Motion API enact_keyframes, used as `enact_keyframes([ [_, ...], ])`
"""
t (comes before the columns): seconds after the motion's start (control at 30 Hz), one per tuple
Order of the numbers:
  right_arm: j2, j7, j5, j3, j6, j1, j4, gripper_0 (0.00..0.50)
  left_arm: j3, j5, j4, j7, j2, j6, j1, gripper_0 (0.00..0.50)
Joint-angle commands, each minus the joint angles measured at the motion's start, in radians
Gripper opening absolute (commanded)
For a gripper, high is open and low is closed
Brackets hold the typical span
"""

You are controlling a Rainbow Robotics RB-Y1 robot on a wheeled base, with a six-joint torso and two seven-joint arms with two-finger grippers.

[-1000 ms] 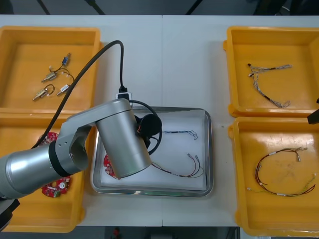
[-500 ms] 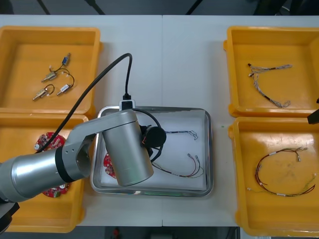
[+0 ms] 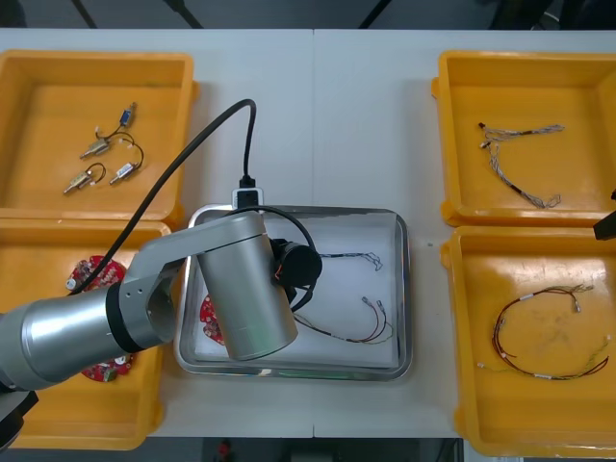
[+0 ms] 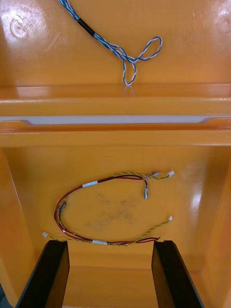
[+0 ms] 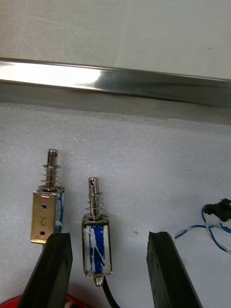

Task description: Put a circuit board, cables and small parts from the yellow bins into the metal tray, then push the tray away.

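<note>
Two small metal parts (image 5: 46, 211) lie inside the metal tray (image 5: 115, 82), the left pincer (image 5: 108, 236) spread around one; the right pincer (image 4: 109, 243), also spread, hangs well right of it.

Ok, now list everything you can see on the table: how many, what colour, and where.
Table: one, light.
Yellow bins: four, two at each side.
Metal tray: one, shiny rim, white inside, between the bins.
Circuit boards: at least three, red; two in the near left bin, one in the tray, partly hidden by the arm.
Small metal parts: six, silvery; four in the far left bin, two in the tray.
Blue and white cables: three; two in the far right bin, one in the tray.
Red and yellow cables: three; two in the near right bin, one in the tray.
Left gripper: open, over the tray, astride one part.
Right gripper: open, over the near right bin.
</note>
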Motion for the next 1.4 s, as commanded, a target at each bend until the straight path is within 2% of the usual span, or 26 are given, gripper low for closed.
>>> enact_keyframes([
  [0.03, -0.044, -0.040, -0.008, -0.029, 0.003, 0.009, -0.022, 0.500, 0.037, 0.069, -0.121, 0.009, 0.020, 0.048, -0.049, 0.481],
  [0.17, -0.044, -0.040, -0.008, -0.029, 0.003, 0.009, -0.022, 0.500, 0.068, 0.152, -0.207, 0.009, 0.052, 0.117, -0.094, 0.493],
  [0.3, -0.044, -0.040, -0.008, -0.029, 0.003, 0.009, -0.022, 0.500, 0.135, 0.301, -0.299, 0.009, 0.126, 0.190, -0.143, 0.500],
  [0.47, -0.044, -0.040, -0.008, -0.029, 0.003, 0.009, -0.022, 0.500, 0.275, 0.534, -0.380, -0.012, 0.284, 0.230, -0.169, 0.500],
  [0.5, -0.044, -0.040, -0.008, -0.029, 0.003, 0.009, -0.022, 0.500, 0.289, 0.553, -0.388, -0.020, 0.301, 0.230, -0.169, 0.500],
  [0.57, -0.038, -0.041, -0.001, -0.021, 0.003, 0.008, -0.019, 0.500, 0.346, 0.639, -0.397, -0.057, 0.382, 0.230, -0.169, 0.500],
  [0.6, -0.038, -0.040, -0.001, -0.021, 0.003, 0.008, -0.019, 0.500, 0.358, 0.659, -0.397, -0.066, 0.399, 0.229, -0.169, 0.500],
  [0.73, -0.055, -0.032, 0.025, 0.015, 0.003, -0.025, -0.034, 0.500, 0.438, 0.794, -0.383, -0.135, 0.537, 0.204, -0.166, 0.500],
  [0.77, -0.055, -0.032, 0.025, 0.015, 0.003, -0.025, -0.034, 0.500, 0.438, 0.794, -0.383, -0.135, 0.537, 0.204, -0.166, 0.500],
  [0.8, -0.055, -0.031, 0.040, 0.048, 0.003, -0.041, -0.047, 0.500, 0.470, 0.841, -0.374, -0.161, 0.589, 0.189, -0.158, 0.500],
  [0.97, -0.055, -0.026, 0.080, 0.163, 0.003, -0.086, -0.107, 0.500, 0.613, 0.971, -0.322, -0.249, 0.689, 0.153, -0.082, 0.500],
  [1.17, -0.029, -0.024, 0.071, 0.250, 0.003, -0.120, -0.168, 0.500, 0.767, 1.051, -0.279, -0.365, 0.779, 0.117, 0.057, 0.500],
  [1.23, -0.012, -0.020, 0.055, 0.267, -0.002, -0.129, -0.183, 0.500, 0.826, 1.067, -0.265, -0.408, 0.798, 0.098, 0.119, 0.500],
  [1.4, 0.028, 0.002, -0.035, 0.325, -0.010, -0.178, -0.197, 0.500, 0.981, 1.105, -0.233, -0.500, 0.828, 0.025, 0.296, 0.500],
])
